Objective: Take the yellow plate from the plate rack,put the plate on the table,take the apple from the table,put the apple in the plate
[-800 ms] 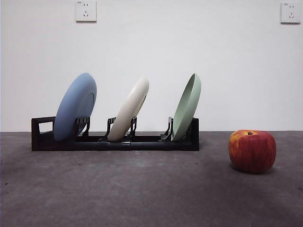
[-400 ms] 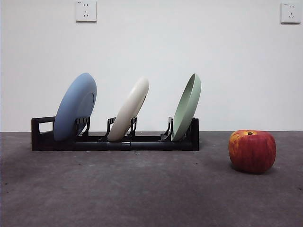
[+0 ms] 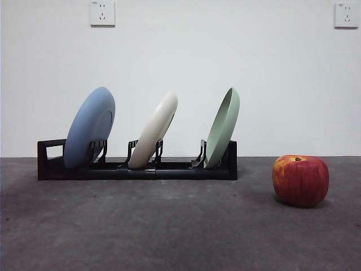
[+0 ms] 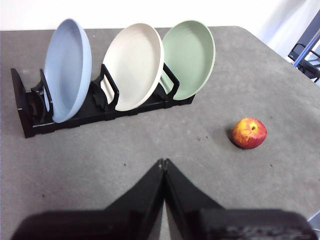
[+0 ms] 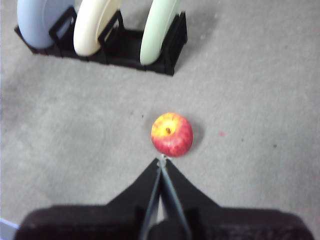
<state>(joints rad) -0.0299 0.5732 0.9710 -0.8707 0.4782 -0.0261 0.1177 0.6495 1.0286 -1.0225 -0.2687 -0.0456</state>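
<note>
Three plates lean in the plate rack (image 3: 135, 169), yellow plate (image 4: 133, 66) in the mid slot btwn blue plate (image 4: 67, 67) & green plate (image 4: 189, 57) — stiff, prob slick, so I'd pinch its top rim; both my left gripper (image 4: 163, 162) & right gripper (image 5: 161, 160) hang pressed shut above the table (image 3: 169, 226), right one near the apple (image 5: 172, 134).

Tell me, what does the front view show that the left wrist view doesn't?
Only the front view shows the wall sockets above the rack, and the plates edge-on. Only the left wrist view shows the left gripper, its fingers shut, and the plates' round faces. Both show the blue plate, the yellow plate and the green plate standing in the plate rack, with the apple apart on the table.
</note>
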